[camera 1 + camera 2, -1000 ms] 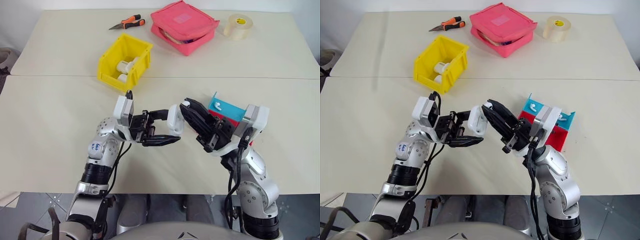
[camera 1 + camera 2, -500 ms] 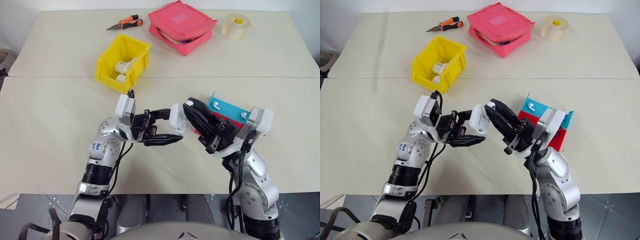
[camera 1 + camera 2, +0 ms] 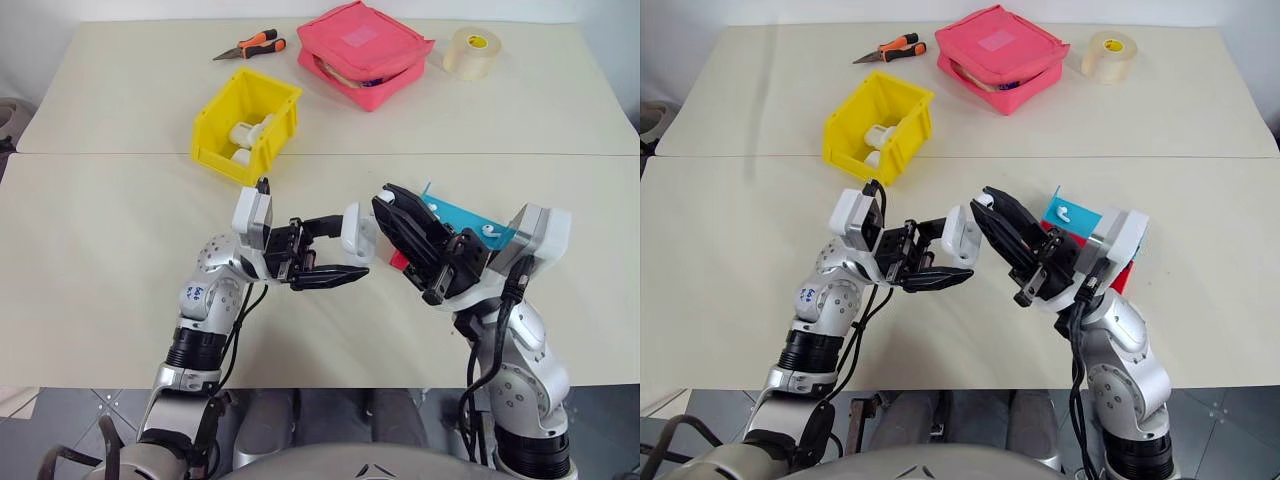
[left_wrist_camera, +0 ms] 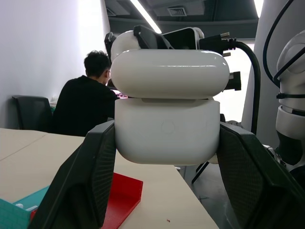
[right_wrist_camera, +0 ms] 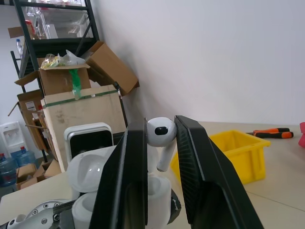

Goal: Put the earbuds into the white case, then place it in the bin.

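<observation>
My left gripper (image 3: pixel 349 248) is shut on the white case (image 3: pixel 357 231), held above the near table with its lid flipped open; the case (image 4: pixel 167 128) sits clamped between the two black fingers. My right gripper (image 3: pixel 386 199) is shut on one earbud (image 5: pixel 159 134), pinched at the fingertips just beside and above the open case (image 5: pixel 93 190). Another earbud (image 3: pixel 1065 212) lies on the blue part of the tray. The yellow bin (image 3: pixel 215 126) stands farther back on the left, with white cylindrical items inside.
A red and blue tray (image 3: pixel 463 217) lies behind my right gripper. At the far edge are a pink zip pouch (image 3: pixel 368 50), a tape roll (image 3: pixel 473 50) and orange-handled pliers (image 3: pixel 252 45). A seated person (image 4: pixel 86 107) shows in the background.
</observation>
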`<action>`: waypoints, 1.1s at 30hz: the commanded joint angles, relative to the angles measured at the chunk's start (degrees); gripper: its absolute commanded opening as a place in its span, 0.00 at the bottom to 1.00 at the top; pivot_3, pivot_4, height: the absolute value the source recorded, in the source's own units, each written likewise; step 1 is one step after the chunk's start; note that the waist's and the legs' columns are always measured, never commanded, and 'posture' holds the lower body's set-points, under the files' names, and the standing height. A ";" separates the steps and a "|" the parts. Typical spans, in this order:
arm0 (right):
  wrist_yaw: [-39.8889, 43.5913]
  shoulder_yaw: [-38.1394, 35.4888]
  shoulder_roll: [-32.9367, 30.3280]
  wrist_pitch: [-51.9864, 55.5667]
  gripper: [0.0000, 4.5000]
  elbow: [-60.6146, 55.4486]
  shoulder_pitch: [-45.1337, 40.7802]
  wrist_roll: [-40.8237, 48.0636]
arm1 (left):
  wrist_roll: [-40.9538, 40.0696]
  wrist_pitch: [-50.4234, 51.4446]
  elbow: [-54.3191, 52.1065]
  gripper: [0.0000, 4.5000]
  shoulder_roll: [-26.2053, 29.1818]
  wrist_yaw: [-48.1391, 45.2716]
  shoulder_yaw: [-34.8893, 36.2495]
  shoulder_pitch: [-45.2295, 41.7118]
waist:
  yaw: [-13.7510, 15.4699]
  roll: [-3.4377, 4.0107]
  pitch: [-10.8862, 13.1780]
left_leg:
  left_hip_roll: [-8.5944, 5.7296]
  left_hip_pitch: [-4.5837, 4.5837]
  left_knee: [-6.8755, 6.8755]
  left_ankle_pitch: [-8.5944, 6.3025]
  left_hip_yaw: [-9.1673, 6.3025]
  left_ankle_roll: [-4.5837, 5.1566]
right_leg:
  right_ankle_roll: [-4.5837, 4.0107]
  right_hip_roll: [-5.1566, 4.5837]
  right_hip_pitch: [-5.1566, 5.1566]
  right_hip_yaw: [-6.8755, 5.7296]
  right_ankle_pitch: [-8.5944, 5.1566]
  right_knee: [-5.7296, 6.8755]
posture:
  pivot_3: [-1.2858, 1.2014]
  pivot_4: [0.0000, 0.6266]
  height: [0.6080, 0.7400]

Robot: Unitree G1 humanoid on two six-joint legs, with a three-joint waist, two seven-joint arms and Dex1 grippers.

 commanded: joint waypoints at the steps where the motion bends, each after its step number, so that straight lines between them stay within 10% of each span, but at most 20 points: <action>1: -0.23 -0.08 -0.72 0.06 0.11 -3.04 -0.14 1.55 | -1.18 -0.12 -2.28 0.62 -0.04 -0.10 -0.05 0.25 | 0.00 0.00 0.00 | 0.00 0.00 0.00 0.00 0.00 0.00 | 0.00 0.00 0.00 0.00 0.00 0.00 | 0.52 0.24 1.00; 28: 3.29 2.97 -5.58 2.06 0.11 2.50 1.45 -1.95 | -0.53 -2.83 -0.86 0.62 -1.04 -0.43 0.54 0.17 | 0.05 0.00 0.00 | 0.00 -0.01 -0.01 0.00 0.00 0.00 | 0.00 0.00 0.00 0.00 0.00 -0.02 | 0.52 0.24 1.00; 33: 3.36 1.17 -6.95 5.05 0.47 1.63 -0.36 2.94 | -0.19 -3.70 -0.14 0.62 -1.66 -0.69 0.41 -0.02 | 0.05 0.00 0.00 | 0.00 -0.01 -0.01 0.00 -0.01 0.00 | 0.00 0.00 0.00 0.00 0.00 -0.02 | 0.52 0.24 1.00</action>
